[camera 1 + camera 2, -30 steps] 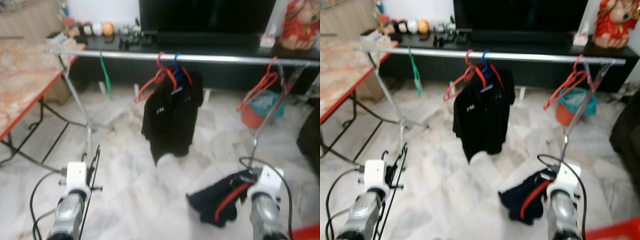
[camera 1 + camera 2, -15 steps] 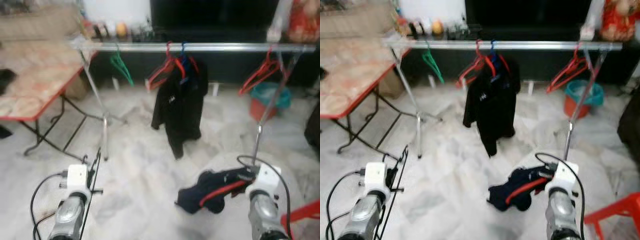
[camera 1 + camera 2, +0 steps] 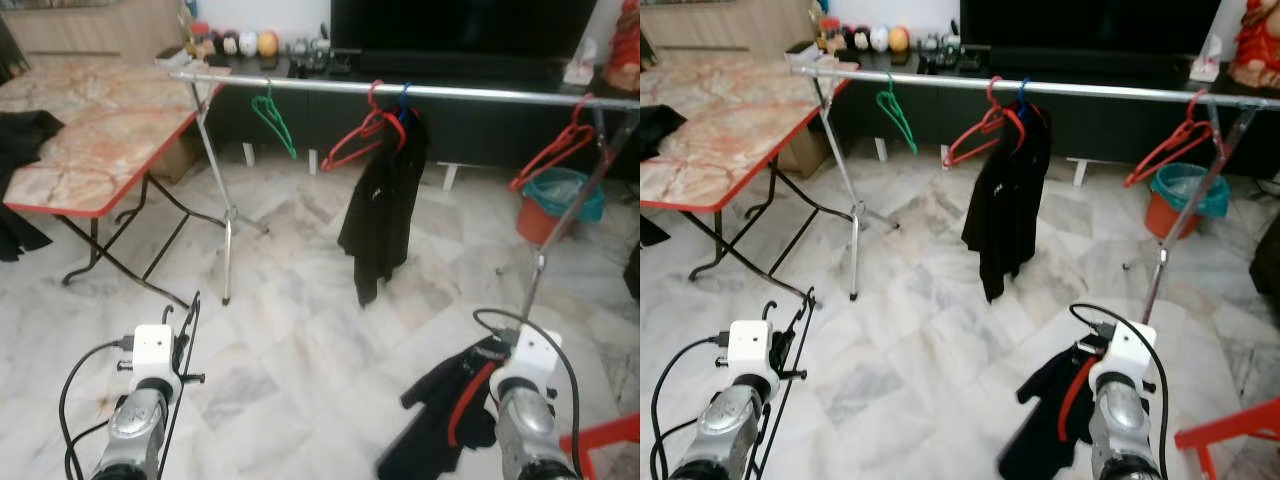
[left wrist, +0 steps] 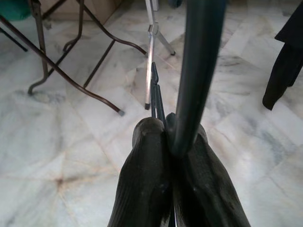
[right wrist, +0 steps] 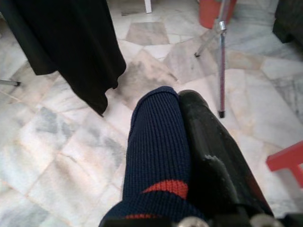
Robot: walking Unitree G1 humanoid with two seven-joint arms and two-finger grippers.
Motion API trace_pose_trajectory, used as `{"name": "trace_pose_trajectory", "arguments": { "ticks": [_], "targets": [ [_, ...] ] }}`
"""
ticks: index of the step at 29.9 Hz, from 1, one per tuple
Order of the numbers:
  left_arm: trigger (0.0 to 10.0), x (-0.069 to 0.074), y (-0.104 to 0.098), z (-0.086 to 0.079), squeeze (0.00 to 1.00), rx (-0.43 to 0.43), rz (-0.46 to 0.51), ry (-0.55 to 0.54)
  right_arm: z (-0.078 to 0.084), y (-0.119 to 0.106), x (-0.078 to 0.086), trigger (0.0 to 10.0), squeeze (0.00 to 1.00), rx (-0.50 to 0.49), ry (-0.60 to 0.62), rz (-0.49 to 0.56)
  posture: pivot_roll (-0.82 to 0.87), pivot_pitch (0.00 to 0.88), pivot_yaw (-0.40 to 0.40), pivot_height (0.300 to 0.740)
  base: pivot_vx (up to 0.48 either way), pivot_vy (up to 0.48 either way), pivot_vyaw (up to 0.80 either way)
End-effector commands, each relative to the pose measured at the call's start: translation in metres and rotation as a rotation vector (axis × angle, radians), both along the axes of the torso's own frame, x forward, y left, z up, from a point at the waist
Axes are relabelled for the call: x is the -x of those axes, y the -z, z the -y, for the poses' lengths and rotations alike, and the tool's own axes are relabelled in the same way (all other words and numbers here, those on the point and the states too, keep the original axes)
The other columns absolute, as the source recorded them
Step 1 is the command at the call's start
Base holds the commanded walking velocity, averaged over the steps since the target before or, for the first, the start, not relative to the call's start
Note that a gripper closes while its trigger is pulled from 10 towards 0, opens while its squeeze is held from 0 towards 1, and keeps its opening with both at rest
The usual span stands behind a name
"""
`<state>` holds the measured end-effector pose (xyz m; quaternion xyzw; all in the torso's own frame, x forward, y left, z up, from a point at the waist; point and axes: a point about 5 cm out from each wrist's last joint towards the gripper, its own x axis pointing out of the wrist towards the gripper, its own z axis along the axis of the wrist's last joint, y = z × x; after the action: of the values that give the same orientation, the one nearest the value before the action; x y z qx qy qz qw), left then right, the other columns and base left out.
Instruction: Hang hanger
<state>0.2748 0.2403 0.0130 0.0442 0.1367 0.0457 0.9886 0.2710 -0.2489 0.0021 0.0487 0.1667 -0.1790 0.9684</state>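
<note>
The hanger is a thin black wire one, standing nearly upright at about 7 o'clock in the head views, its bar running up past the left gripper. That gripper's two black fingers are pressing together on the hanger's wire, fully closed around it. The left arm is reaching forward and low, wrist level, a black cable looping off its white housing.

At 5 o'clock the right arm is holding the same low, forward pose. The right gripper is clamping a dark navy garment with a red stripe; the knit cloth is covering one finger and drooping toward the marble floor.

At 12 o'clock a silver rail is spanning the room on tripod legs. A green hanger is hanging toward 11 o'clock, red hangers and a black shirt at the middle, another red hanger toward 1 o'clock. A red-edged table is standing at 10 o'clock.
</note>
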Motion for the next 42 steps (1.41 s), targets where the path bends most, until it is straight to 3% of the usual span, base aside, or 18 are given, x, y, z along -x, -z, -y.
{"name": "trace_pose_trajectory", "arguments": {
  "ticks": [1,18,25,29,31,35,42],
  "targets": [
    [10.0,-0.002,-0.003,-0.001,0.00,-0.002,0.008,0.003,0.003,-0.006,-0.004,10.0,0.00,0.012,0.008,0.031,0.04,0.000,0.046,0.740,0.000,0.319,0.00],
    [10.0,-0.003,-0.004,0.001,0.00,-0.003,0.016,0.012,-0.002,-0.010,-0.011,10.0,0.00,0.019,-0.022,0.032,0.06,0.000,0.036,0.740,0.000,0.305,0.00],
    [10.0,-0.008,-0.011,0.003,0.00,-0.032,0.044,0.053,-0.002,-0.013,-0.015,10.0,0.00,0.035,-0.044,0.019,0.07,0.000,0.032,0.740,0.000,0.000,0.00],
    [10.0,-0.015,-0.020,0.012,0.00,-0.032,0.066,0.150,-0.009,-0.017,-0.024,10.0,0.00,0.100,-0.142,-0.010,0.07,0.000,0.028,0.740,0.000,0.000,0.00],
    [10.0,-0.022,-0.030,0.023,0.00,-0.017,0.081,0.288,-0.017,-0.023,-0.034,10.0,0.00,0.150,-0.254,-0.057,0.08,0.000,0.023,0.740,0.000,0.000,0.00],
    [10.0,-0.026,-0.043,0.037,0.00,-0.003,0.085,0.450,-0.028,-0.031,-0.047,10.0,0.00,0.242,-0.396,-0.113,0.08,0.000,0.022,0.740,0.000,0.000,0.00],
    [10.0,-0.026,-0.054,0.072,0.00,-0.069,0.002,0.803,-0.059,-0.063,-0.079,10.0,0.00,0.343,-0.590,-0.082,0.06,0.000,0.018,0.740,0.000,0.000,0.00]
  ]
}}
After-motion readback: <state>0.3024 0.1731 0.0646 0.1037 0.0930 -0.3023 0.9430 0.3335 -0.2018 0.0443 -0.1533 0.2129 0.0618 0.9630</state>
